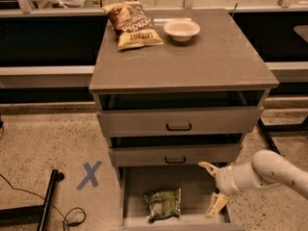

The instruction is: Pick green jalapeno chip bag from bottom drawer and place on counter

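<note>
The green jalapeno chip bag lies flat in the open bottom drawer, left of its middle. My gripper hangs over the right side of that drawer, to the right of the bag and apart from it. Its two yellowish fingers are spread wide and hold nothing. My white arm comes in from the lower right. The counter is the flat grey-brown top of the cabinet.
A brown-and-tan chip bag and a white bowl sit at the back of the counter. The two upper drawers with black handles stand slightly open. A blue X marks the floor at left, by a black pole and cable.
</note>
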You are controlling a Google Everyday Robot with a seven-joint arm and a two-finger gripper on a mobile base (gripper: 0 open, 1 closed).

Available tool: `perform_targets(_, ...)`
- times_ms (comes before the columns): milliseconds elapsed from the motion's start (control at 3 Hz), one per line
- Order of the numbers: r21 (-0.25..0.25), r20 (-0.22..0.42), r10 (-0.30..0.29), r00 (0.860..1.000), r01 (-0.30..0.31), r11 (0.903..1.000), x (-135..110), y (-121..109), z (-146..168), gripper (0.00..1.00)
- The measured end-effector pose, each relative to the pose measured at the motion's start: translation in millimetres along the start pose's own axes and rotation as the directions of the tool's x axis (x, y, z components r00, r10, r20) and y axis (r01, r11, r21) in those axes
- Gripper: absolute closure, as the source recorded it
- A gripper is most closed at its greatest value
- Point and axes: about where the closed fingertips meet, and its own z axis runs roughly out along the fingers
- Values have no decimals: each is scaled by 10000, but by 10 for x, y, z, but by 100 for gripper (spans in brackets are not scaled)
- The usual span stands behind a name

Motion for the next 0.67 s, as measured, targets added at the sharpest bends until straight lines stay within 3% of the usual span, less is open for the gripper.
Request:
perform_targets(333, -145, 74, 93, 9999, -92, 9999, 43, -34, 58, 0)
perform_targets(667, -304, -88, 471, 9989, -474, 9984, 389, -25, 465, 0)
